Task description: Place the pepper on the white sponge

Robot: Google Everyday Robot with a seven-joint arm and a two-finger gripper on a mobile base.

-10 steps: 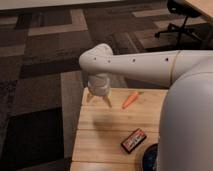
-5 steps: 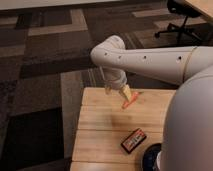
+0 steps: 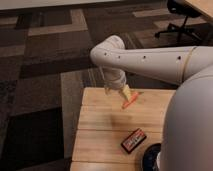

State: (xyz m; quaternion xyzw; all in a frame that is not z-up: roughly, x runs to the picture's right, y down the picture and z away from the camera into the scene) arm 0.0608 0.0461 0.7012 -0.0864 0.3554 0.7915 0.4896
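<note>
Lettering on the black-and-red packet point(image 3: 133, 140), laid near the front edge of the table point(image 3: 100, 125), cannot be read. The white arm point(image 3: 150, 60) is stretched in from the right and bent downward at the wrist. The claw point(image 3: 118, 92) is held open (fingers spread) over the pepper point(image 3: 131, 99), which is seen lying by the far edge; contact cannot be told.
</note>
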